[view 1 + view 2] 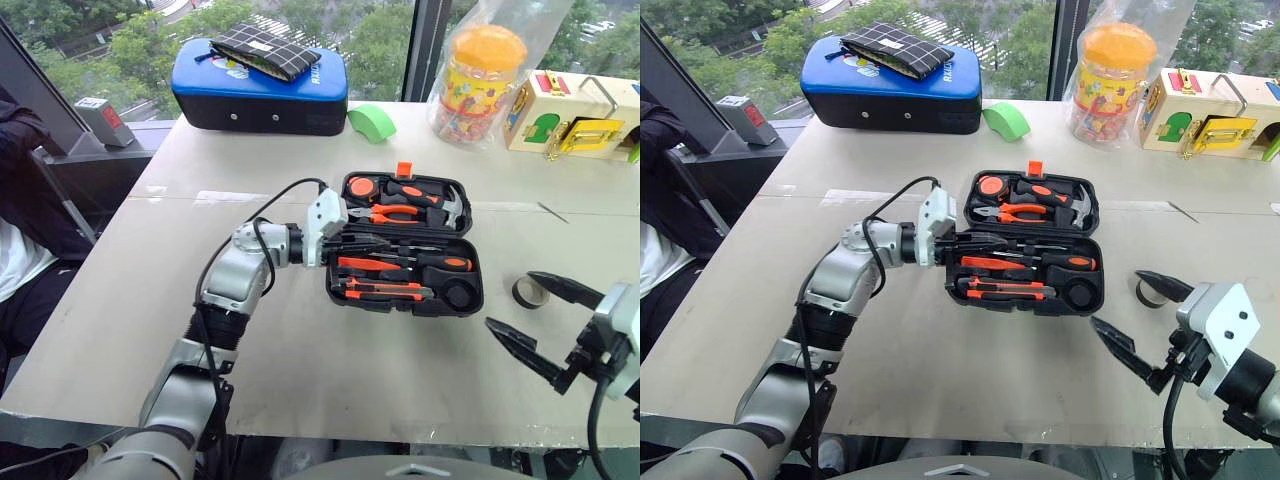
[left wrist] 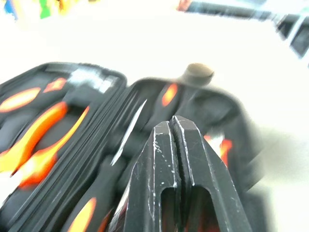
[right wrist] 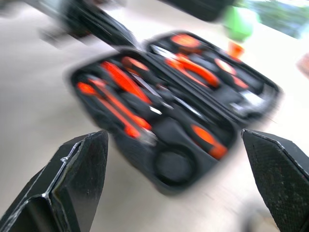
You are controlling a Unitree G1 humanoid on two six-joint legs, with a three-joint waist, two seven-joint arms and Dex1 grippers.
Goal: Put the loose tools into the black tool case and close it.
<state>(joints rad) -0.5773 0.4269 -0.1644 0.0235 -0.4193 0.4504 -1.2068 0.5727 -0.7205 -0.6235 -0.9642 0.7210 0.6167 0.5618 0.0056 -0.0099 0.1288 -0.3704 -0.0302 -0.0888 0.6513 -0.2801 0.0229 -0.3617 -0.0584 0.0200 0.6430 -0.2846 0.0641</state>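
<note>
Screwdriver shafts (image 1: 375,245) behind left gripper (image 1: 352,243)

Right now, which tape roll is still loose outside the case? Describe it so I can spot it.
Start at the open black tool case mid-table. Just off its right end lies the small black tape roll, flat on the tabletop. The green arch-shaped block sits far back by the blue-topped case.

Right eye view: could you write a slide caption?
Left gripper over the open black tool case; small black tape roll outside.

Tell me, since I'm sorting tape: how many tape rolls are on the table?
1: a small black tape roll lies on the table right of the open black moulded-plastic tool case; a green arch-shaped block sits near the far edge.
</note>
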